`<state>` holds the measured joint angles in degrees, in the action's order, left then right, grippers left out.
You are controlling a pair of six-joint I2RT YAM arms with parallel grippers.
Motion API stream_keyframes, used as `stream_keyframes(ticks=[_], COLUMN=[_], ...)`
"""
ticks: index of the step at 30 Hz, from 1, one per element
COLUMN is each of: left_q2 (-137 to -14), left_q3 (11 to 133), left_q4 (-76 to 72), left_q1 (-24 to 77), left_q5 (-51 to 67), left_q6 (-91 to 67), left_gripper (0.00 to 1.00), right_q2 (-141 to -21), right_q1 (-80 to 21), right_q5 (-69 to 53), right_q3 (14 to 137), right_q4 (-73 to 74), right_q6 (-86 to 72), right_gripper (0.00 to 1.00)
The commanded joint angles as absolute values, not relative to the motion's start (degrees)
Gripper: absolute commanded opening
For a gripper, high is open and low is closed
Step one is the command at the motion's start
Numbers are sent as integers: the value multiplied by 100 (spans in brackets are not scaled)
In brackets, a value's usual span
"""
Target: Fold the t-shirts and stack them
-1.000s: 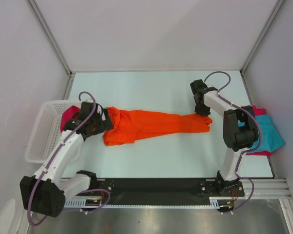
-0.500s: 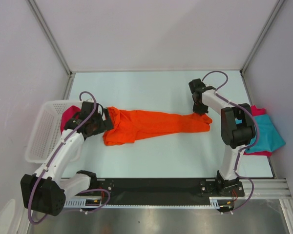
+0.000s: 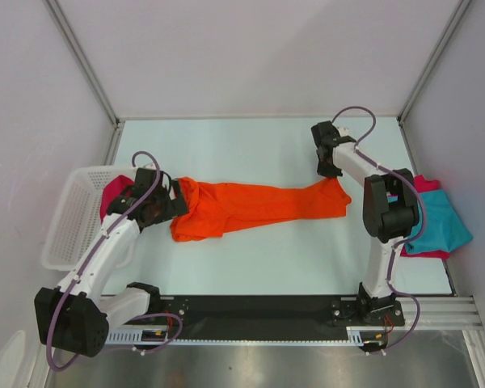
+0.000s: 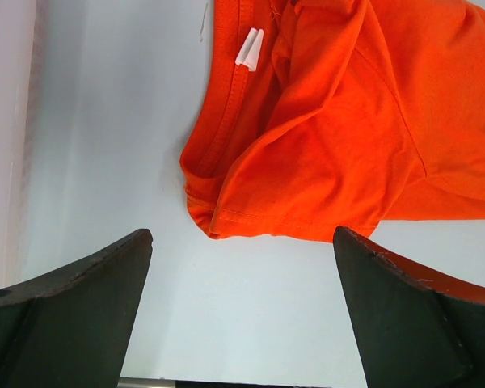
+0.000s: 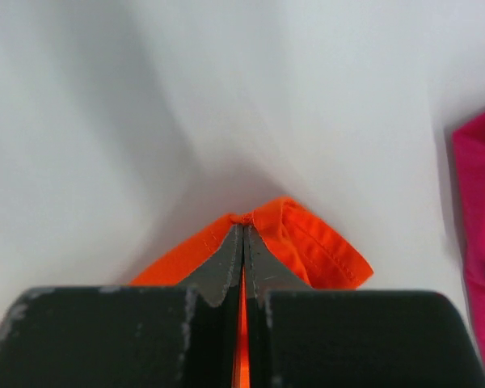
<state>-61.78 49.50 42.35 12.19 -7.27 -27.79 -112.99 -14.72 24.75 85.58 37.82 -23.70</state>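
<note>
Top view: orange tee (image 3: 250,208) lies bunched into a long strip across the middle of the table (image 3: 250,145). Its long axis runs from left edge to right edge, roughly parallel to the near edge. The wide, crumpled end is at the left. The narrow end is at the right, drawn to a point toward the far edge at the right gripper (image 3: 332,173). Left gripper (image 3: 176,200) sits just beside the wide end. Basket (image 3: 65,218) stands at the left edge with red cloth (image 3: 115,194) in it. Teal tee (image 3: 449,222) lies on a crimson tee (image 3: 427,184) at the right edge, well apart from the orange one.

Left wrist view adds detail the top view cannot resolve. The wide end is the neck end, with the collar and a white label (image 4: 249,50) showing, and a stitched edge lies nearest the fingers (image 4: 73,315). The jaws stand wide apart with only bare table between them, and the cloth is not touched.

Right wrist view: the right gripper's jaws are pressed together, and the tips pinch a small fold of orange hem that rises to a peak there. The top view also shows this pinch at the fingertips.
</note>
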Motion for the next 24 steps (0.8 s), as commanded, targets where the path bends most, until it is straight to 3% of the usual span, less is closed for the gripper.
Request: stream_keyframes(ticks=[1,19,21,23,24], left_q2=[-6196,-6214,-6196,-6205,-6205], left_q3=[5036,5133,5150,5150,5142], left_q4=[4069,4148,4166,4149,4131], left_q1=[1169,932,914,905,905], left_q5=[-668,-624,-598,-536,-510], left_q6=[-2628,-2417,-2400,-2400,-2426], left_gripper=[99,100,99,100,100], right_q2=[-11513,-13191,-13297,-13350,-13333], right_q1=[-1398,-1187,-1160,-1143,-1151], right_q5=[2857,2980,2822,2804,2830], right_q3=[9341,10898,11047,11162,11223], right_q4=[3665,4114,4113,4174,4201], right_q6=[-2232,-2154,-2127,-2127,-2153], right_gripper=[0,0,8,26,28])
